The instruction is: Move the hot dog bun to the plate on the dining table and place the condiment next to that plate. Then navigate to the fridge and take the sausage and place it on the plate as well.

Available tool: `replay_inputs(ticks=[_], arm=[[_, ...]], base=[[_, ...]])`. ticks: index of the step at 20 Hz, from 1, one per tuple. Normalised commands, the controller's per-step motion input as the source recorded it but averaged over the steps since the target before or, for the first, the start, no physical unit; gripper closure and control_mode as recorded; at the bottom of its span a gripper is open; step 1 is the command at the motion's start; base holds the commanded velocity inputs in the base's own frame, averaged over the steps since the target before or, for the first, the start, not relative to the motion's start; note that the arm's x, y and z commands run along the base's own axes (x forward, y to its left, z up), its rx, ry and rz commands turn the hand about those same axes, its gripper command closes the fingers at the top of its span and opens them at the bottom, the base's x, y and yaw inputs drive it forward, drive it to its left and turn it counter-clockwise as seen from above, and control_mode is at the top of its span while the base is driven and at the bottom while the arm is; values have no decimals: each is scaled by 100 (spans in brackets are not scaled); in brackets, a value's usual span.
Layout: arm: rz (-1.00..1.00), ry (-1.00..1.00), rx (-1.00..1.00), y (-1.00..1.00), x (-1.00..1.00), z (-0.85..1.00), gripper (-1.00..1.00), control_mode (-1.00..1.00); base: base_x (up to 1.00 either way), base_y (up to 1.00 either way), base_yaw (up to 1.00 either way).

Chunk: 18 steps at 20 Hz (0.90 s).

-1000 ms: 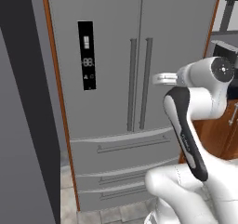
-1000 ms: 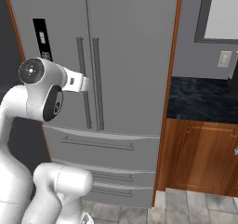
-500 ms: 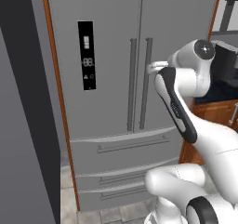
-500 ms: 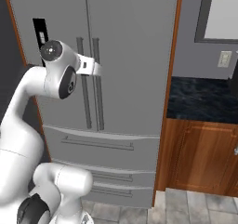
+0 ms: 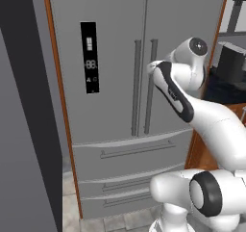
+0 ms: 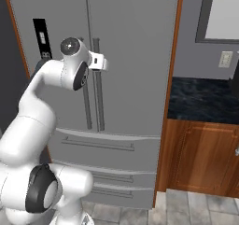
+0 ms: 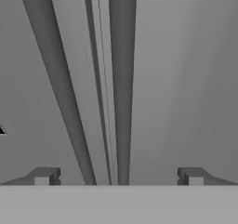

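Note:
The grey fridge (image 5: 110, 43) (image 6: 135, 56) stands right in front of me with both doors closed. My arm reaches up to the pair of bar handles (image 5: 136, 86) (image 6: 99, 107) at the door seam, and the hand is close against them. In the hand view my gripper (image 7: 118, 176) is open, its fingertips (image 7: 44, 174) wide apart. The right door's handle (image 7: 122, 79) and the left door's handle (image 7: 56, 69) both run up between them, and nothing is held. The sausage, hot dog bun, condiment, plate and dining table are out of view.
Three lower drawers (image 5: 125, 151) with bar handles sit under the doors. A dark panel (image 5: 24, 130) flanks the fridge on the left. A black counter (image 6: 200, 102) on a wooden cabinet (image 6: 196, 158) adjoins it on the right, with a wall outlet (image 6: 226, 59) above.
The arm has risen and stretched forward, bringing the hand from lower down in front of the fridge up to the door handles. The jaws stayed open.

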Motion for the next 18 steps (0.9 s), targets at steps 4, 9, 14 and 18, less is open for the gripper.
replay_inputs(ticks=[4,9,14,18], arm=[[-6,0,-4,0,57,-8,-100,-100],[0,0,-2,3,67,-8,-100,-100],[0,0,-1,2,62,-10,-100,-100],[0,0,0,0,63,-8,-100,-100]], base=[[0,0,0],[0,0,0],[0,0,0],[0,0,0]])
